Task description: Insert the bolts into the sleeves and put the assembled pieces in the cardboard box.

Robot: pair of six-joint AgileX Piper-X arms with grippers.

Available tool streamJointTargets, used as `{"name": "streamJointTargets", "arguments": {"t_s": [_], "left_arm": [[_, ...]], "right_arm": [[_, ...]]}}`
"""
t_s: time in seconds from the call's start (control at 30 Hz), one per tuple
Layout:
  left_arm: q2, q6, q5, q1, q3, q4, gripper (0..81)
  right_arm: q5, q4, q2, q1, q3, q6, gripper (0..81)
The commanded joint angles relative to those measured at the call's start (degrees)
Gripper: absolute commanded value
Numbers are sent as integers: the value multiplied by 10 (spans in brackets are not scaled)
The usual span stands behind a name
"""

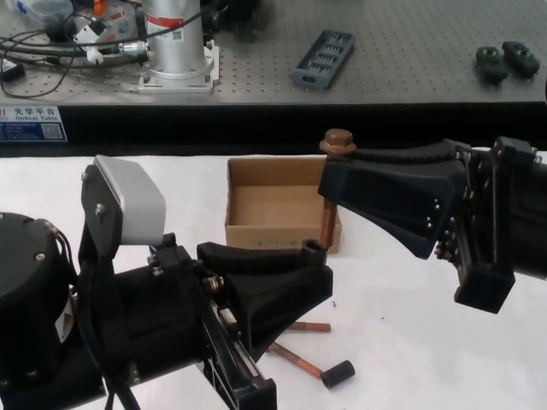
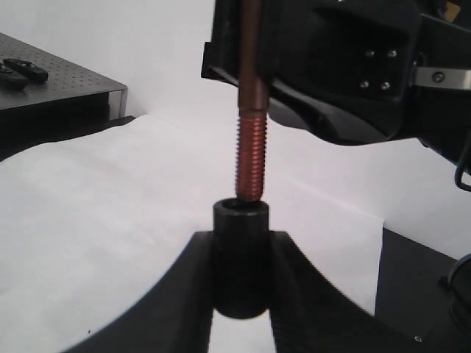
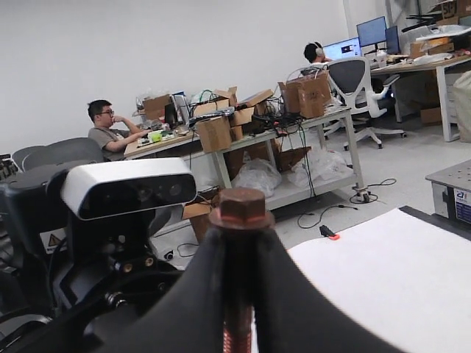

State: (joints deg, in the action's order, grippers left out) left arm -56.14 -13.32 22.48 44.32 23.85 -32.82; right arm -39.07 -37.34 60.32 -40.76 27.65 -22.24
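Left gripper [image 2: 241, 246] clenched on upright black cylindrical sleeve [image 2: 241, 217]. Right gripper [image 1: 327, 184] grasps copper-coloured hex-head bolt [image 2: 250, 158], vertical, threaded tip at the sleeve's bore. Keep axes aligned and lower slowly; tilt would likely jam. Brown cardboard box [image 1: 265, 237] at 11 o'clock from sleeve.

Three bolts [image 1: 328, 218], two sleeves [image 2: 241, 257], one box [image 1: 273, 235].
One bolt and one sleeve are held aloft; two bolts and one sleeve [image 1: 338, 374] lie on the worktop [image 1: 444, 342].
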Motion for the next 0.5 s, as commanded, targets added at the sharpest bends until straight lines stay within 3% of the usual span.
{"name": "streamJointTargets", "arguments": {"t_s": [0.0, 0.47], "left_arm": [[7, 5, 6, 2, 7, -19, 6], [7, 5, 9, 2, 7, -19, 6]], "right_arm": [[-5, -8, 0, -1, 2, -1, 34], [-18, -3, 3, -1, 21, -1, 34]]}}
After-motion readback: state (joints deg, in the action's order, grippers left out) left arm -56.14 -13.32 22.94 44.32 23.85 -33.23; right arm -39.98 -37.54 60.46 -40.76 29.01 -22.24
